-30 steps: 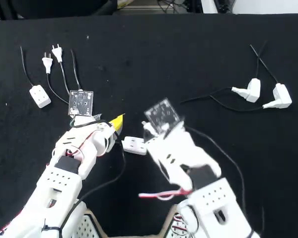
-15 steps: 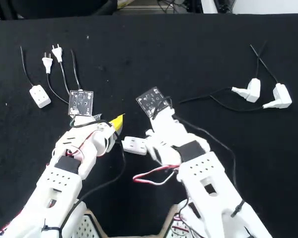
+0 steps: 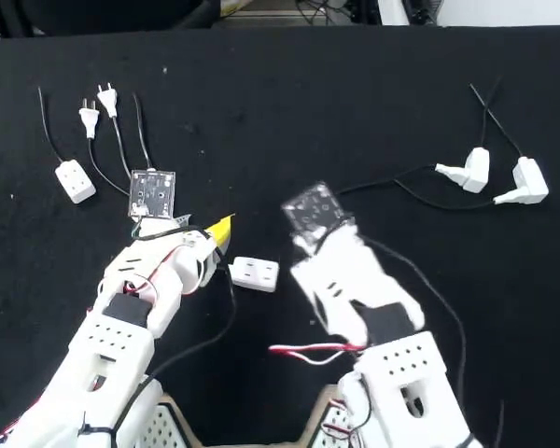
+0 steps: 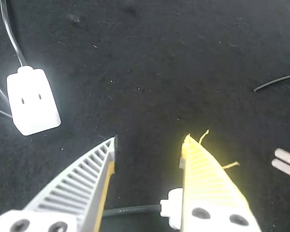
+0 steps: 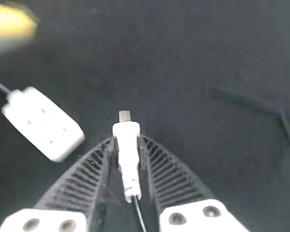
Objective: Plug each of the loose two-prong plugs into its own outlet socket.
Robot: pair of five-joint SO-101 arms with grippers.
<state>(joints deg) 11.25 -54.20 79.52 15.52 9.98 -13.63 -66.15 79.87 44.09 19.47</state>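
While the left gripper point(image 4: 150, 140) gapes, the right gripper point(image 5: 127, 141) pinches a plug point(image 5: 126, 129) (white).

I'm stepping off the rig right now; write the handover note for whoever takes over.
Left claw: open, beside the middle socket.
Right claw: shut on a white two-prong plug, prongs forward, near that socket but apart from it.
Far left: a second socket and two small loose plugs. Far right: two more white plugs, each in its own socket.
Done: two plugs seated. Left: seat the held plug, then the rest.
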